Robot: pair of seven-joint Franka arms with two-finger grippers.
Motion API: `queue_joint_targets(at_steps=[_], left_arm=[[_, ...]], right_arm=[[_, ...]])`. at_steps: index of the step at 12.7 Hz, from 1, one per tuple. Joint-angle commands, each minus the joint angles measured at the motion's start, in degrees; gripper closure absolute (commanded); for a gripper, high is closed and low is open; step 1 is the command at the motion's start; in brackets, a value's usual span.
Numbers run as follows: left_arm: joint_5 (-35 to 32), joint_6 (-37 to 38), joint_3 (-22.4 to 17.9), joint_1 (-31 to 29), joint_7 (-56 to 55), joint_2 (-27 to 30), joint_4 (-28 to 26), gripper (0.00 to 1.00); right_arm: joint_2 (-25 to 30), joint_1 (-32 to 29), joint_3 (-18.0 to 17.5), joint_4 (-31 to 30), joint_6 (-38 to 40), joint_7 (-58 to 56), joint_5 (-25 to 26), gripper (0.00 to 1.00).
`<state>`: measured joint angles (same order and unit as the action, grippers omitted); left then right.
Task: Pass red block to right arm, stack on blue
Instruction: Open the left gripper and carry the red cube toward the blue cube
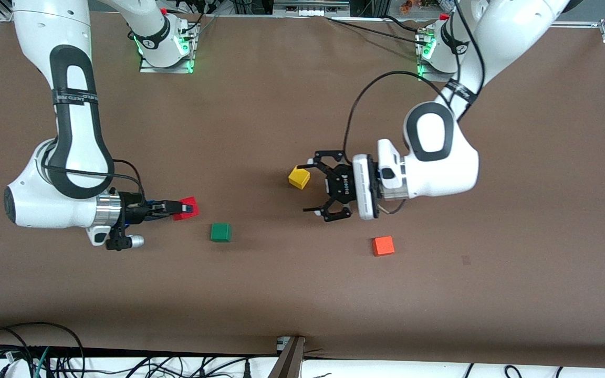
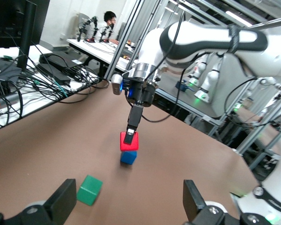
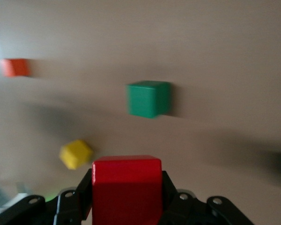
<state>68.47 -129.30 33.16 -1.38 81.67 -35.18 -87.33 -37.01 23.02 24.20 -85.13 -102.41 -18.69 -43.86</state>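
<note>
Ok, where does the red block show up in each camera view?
Front view: red block in the right gripper, beside the green cube.
Left wrist view: mid-frame, above the blue cube.
Right wrist view: bottom centre, between the gripper's fingers.
Shared landmark: the green cube.

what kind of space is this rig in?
Most likely a robotics lab. The brown-covered table sits inside an aluminium-extrusion frame, loose cables cover a side bench, and a person works at another bench with small arms. Right gripper holds the red block in the air; left gripper waits open.
</note>
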Motion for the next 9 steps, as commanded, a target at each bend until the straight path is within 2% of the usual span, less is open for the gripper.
queue_joint_targets(at_steps=[1, 3, 7, 9], left_arm=[[-7.4, 8.2, 0.0, -4.2, -7.1, 2.7, -0.7, 0.00], [-13.3, 13.6, 0.0, -6.2, -13.0, 4.8, -0.4, 0.00], [-24.3, 23.2, -0.1, -8.9, -25.5, 7.8, 1.2, 0.00], [-27.8, 26.9, -0.4, -9.2, -29.2, 7.8, 3.3, 0.00]], right_arm=[[1.3, 0.8, 0.4, -0.8, -3.7, -0.6, 14.5, 0.77], [1.3, 0.8, 1.5, -2.9, -7.5, -0.6, 20.7, 0.77], [3.6, 1.4, 1.6, -9.7, -16.6, -0.6, 26.3, 0.77], [5.1, 2.5, 1.6, -14.4, -22.8, -0.3, 26.8, 0.77]])
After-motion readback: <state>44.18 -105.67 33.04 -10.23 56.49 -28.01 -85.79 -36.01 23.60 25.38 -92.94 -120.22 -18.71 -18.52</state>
